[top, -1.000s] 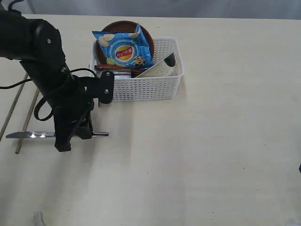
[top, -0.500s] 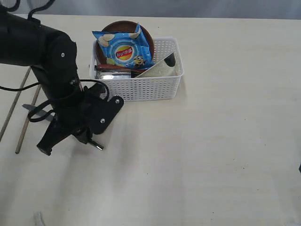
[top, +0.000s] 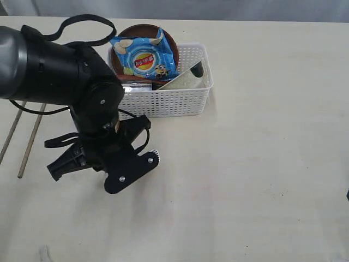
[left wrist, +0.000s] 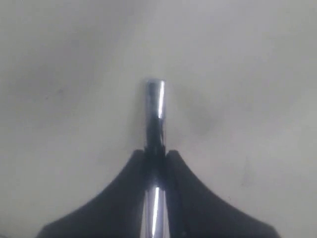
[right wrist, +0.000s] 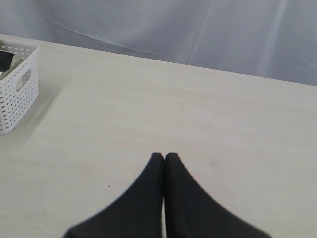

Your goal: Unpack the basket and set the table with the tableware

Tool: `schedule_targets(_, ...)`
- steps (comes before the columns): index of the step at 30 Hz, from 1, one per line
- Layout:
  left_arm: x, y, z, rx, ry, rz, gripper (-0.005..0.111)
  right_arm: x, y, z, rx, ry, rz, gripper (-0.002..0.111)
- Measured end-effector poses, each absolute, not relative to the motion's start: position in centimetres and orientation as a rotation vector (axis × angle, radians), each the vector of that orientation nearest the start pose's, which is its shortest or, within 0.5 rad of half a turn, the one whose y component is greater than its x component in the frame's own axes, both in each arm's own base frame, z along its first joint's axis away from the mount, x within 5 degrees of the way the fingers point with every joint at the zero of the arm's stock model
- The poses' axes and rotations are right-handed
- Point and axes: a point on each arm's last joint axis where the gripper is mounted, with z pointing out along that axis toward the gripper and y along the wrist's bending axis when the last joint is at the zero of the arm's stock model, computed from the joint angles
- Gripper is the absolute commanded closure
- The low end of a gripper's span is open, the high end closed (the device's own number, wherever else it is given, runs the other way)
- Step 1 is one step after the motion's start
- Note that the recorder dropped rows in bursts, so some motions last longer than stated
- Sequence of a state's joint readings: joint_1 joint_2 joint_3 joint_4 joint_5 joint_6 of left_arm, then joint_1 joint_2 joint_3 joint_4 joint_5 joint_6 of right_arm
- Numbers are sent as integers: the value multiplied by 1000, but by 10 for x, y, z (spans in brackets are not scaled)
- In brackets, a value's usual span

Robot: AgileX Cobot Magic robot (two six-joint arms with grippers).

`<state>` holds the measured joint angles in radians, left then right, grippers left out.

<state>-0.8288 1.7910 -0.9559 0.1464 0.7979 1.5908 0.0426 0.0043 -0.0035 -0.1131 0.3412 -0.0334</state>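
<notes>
Pinching the steel knife (left wrist: 154, 106) by its handle, the left gripper (left wrist: 157, 154) is holding it over bare table (top: 262, 164), near-left of the basket (top: 169, 102). The right gripper (right wrist: 164, 157), fingers pressed together, is facing open tabletop.

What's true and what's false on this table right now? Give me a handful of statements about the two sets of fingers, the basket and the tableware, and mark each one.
1. The left fingers are shut on a steel cutlery handle. True.
2. The right fingers hold a spoon. False: they are shut on nothing, above the table.
3. The blue chip bag lies on the table beside the basket. False: it lies in the basket, over the brown plate.
4. Two wooden chopsticks lie on the table outside the basket. True.
5. The bowl stands upright on the table. False: it leans tilted inside the basket.
</notes>
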Motion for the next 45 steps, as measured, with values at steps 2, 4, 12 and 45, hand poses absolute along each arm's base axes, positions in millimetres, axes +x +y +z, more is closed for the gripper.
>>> schedule_targets(2, 209, -215, 145, -2969, -897, -176, 106, 54, -1, 184, -140, 1819, -103, 109)
schedule_targets(4, 209, -214, 145, -2962, -872, -179, 105, 54, -1, 184, -140, 1819, -103, 109)
schedule_targets(12, 205, -210, 141, -2949, -867, -170, 78, 54, -1, 184, -140, 1819, -103, 109)
schedule_targets(45, 200, -205, 180, -1952, -2808, -108, 61, 54, -1, 184, -140, 1819, -103, 109)
